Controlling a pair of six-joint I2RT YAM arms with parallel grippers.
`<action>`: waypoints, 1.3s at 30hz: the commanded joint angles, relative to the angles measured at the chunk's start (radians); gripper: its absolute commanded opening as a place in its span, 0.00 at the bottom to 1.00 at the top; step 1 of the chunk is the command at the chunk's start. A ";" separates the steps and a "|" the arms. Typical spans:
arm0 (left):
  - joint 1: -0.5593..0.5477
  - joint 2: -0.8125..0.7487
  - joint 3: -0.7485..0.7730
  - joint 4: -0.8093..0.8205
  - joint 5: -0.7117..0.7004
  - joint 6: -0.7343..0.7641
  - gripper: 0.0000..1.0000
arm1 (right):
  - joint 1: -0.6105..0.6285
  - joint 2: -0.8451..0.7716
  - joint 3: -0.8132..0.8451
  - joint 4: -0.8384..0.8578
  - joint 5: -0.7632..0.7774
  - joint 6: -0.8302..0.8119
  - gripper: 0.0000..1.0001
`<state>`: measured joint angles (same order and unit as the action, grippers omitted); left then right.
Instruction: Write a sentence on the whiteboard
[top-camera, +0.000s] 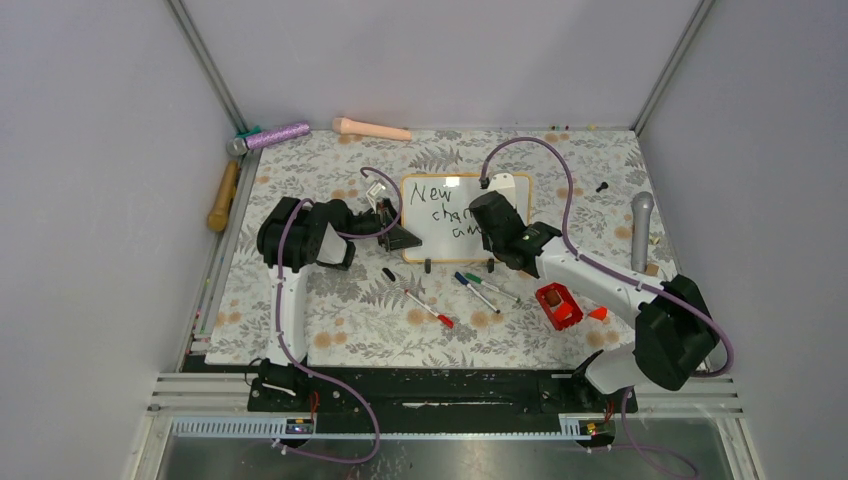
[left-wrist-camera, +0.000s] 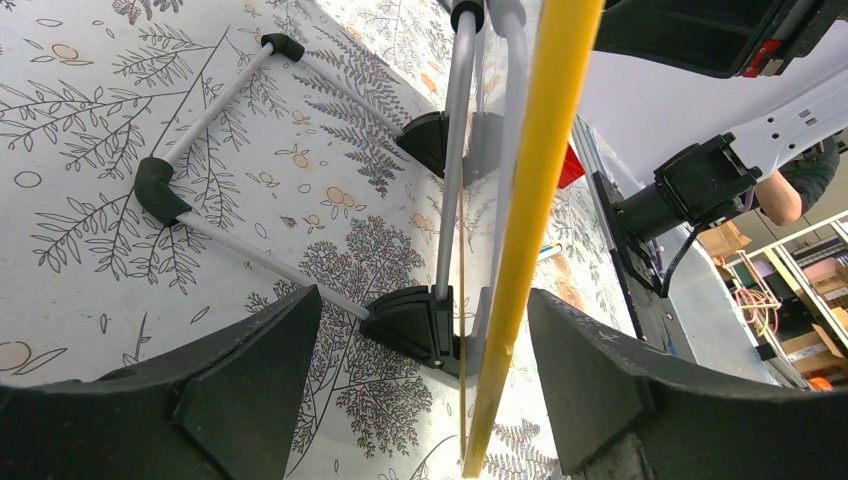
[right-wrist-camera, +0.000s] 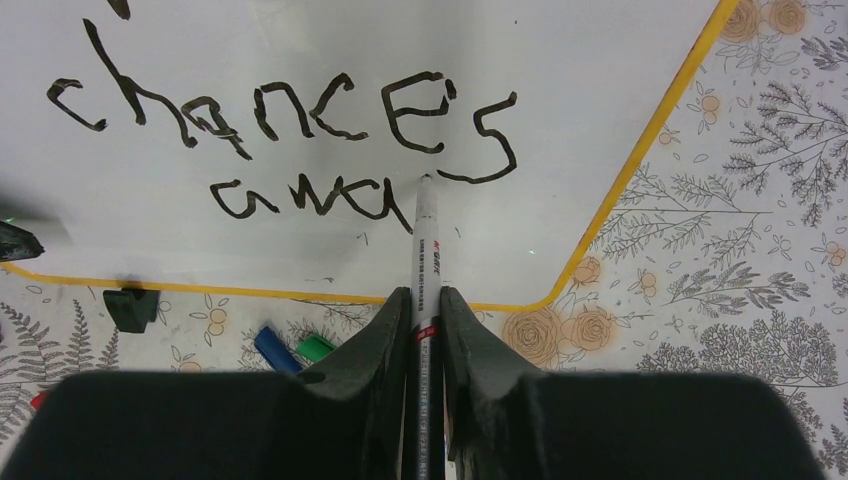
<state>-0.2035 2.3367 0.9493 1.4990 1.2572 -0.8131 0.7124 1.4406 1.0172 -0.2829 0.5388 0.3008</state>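
Note:
The whiteboard (top-camera: 424, 240) stands tilted on its black feet at mid-table. The sentence (top-camera: 440, 205) reads "New", "chances" (right-wrist-camera: 280, 110) and a third line "awa" (right-wrist-camera: 310, 195). My right gripper (right-wrist-camera: 427, 300) is shut on a white-barrelled black marker (right-wrist-camera: 427, 240). The marker's tip rests on the board just right of "awa". In the top view my right gripper (top-camera: 487, 222) hides the board's right part. My left gripper (left-wrist-camera: 425, 300) straddles the board's yellowish frame edge (left-wrist-camera: 520, 250) with its jaws wide and gaps on both sides. From above, the left gripper (top-camera: 395, 228) sits at the board's left edge.
Loose markers lie before the board: a red-capped one (top-camera: 428, 308), green and blue ones (top-camera: 485, 288), and a black cap (top-camera: 388, 273). A red box (top-camera: 558, 305) is at the front right. A grey microphone (top-camera: 641, 230), a purple microphone (top-camera: 275, 135), a pink rod (top-camera: 372, 128) and a wooden handle (top-camera: 223, 195) line the edges.

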 joint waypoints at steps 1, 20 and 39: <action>0.006 0.017 -0.001 -0.026 0.008 0.003 0.79 | -0.012 0.009 0.044 0.011 0.008 -0.005 0.00; 0.006 0.017 -0.001 -0.026 0.008 0.003 0.79 | -0.015 -0.025 0.019 0.018 -0.002 -0.011 0.00; 0.006 0.017 -0.001 -0.026 0.009 0.003 0.79 | -0.015 -0.091 -0.017 0.023 -0.039 -0.010 0.00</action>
<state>-0.2035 2.3367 0.9493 1.4990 1.2572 -0.8131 0.7055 1.4242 1.0168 -0.2806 0.5205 0.2939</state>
